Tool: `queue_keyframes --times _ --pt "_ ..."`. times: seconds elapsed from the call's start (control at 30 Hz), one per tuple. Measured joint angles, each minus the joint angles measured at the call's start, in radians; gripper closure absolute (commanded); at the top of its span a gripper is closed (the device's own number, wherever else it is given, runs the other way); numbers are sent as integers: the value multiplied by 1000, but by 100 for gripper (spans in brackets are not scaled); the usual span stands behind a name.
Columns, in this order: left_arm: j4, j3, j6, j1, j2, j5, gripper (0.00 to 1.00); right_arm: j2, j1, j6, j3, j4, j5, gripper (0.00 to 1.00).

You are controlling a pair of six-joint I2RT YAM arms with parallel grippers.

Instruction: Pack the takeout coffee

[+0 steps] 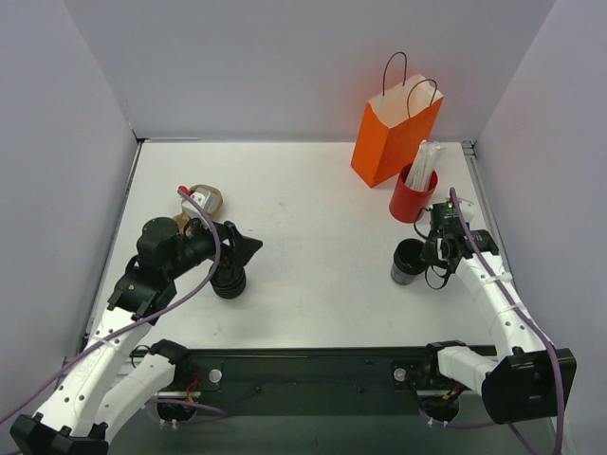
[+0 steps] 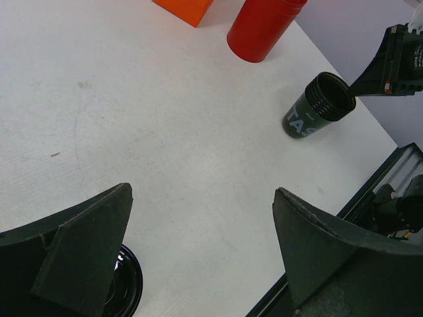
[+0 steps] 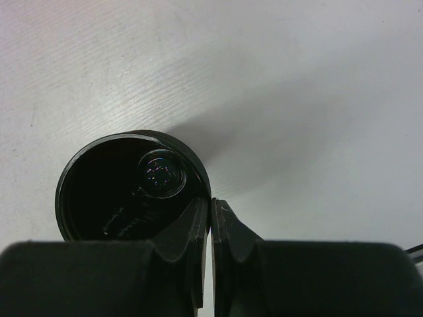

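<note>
One high fixed view, two wrist views.
Top camera looks down over the whole table (image 1: 313,227); left wrist faces across it toward the distant stack of coffee cups (image 2: 319,104); right wrist stares into that same stack from very close.

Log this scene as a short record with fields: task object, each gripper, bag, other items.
task object: small stack of nested dark grey-black disposable cups, open-topped, on the white table
right gripper: shut, pinching one cup's rim
left gripper: open, holding nothing, close to a low ribbed black round stack
bag: orange paper bag, standing far right; cups not yet inside
other: red cup of white straws, between bag and cups
</note>
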Motion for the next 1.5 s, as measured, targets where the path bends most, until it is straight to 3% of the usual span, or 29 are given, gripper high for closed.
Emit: queue_keyframes --times 0.83,1.5 --pt "6 0 0 -2 0 3 3 -92 0 -7 9 -4 0 100" --pt "5 0 9 -2 -33 -62 4 -167 2 2 225 -53 -38 100"
